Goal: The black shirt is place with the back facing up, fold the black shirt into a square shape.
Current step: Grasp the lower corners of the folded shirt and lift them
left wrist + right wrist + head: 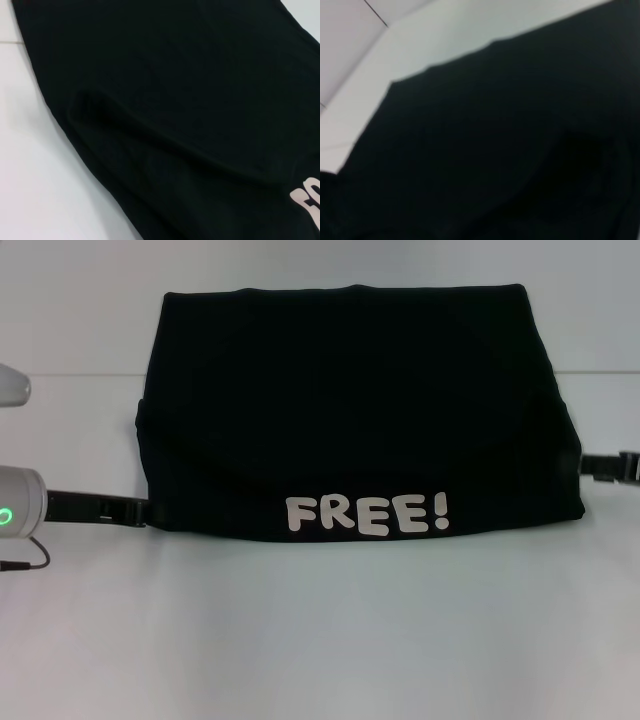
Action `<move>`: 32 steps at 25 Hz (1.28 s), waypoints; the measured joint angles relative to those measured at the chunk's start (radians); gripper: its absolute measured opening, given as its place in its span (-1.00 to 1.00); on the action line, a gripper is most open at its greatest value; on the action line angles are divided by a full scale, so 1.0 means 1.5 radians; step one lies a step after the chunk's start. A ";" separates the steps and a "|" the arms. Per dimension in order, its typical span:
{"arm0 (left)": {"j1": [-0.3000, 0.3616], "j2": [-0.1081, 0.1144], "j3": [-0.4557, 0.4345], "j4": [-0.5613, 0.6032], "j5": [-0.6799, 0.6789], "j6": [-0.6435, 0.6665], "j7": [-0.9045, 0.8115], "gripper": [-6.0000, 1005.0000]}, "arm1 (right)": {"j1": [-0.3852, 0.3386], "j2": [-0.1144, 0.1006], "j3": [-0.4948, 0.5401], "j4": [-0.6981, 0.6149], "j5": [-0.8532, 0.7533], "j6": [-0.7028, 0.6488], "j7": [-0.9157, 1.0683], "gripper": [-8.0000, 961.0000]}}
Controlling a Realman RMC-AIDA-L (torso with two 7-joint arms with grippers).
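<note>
The black shirt [350,410] lies on the white table as a wide folded rectangle, with white "FREE!" lettering [367,514] along its near edge. My left gripper [135,510] reaches in low and meets the shirt's near left corner. At the shirt's right edge, close to the near corner, is my right gripper [600,465]. Black cloth [190,100] with a soft ridge fills the left wrist view, and part of the lettering [307,200] shows there. In the right wrist view the shirt [495,160] takes up most of the picture, with its straight folded edge against the table.
White table [320,640] stretches in front of the shirt and on both sides. My left arm's white wrist with a green light [12,508] sits at the left edge, and a thin cable [30,558] lies just below it.
</note>
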 joint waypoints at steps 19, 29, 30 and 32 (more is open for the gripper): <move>-0.008 0.001 0.001 -0.003 0.001 -0.006 0.009 -0.99 | 0.013 0.031 -0.003 0.013 -0.045 0.041 0.014 0.18; -0.004 0.001 0.001 -0.008 0.001 -0.011 0.012 -0.98 | 0.003 0.038 -0.003 0.017 -0.041 0.051 -0.007 -0.28; -0.004 0.001 0.001 -0.012 0.001 -0.013 0.014 -0.98 | 0.003 0.039 -0.002 0.017 -0.041 0.051 -0.011 -0.33; -0.004 0.001 0.001 -0.017 0.001 -0.017 0.016 -0.98 | 0.001 0.040 0.001 0.018 -0.041 0.052 -0.018 -0.65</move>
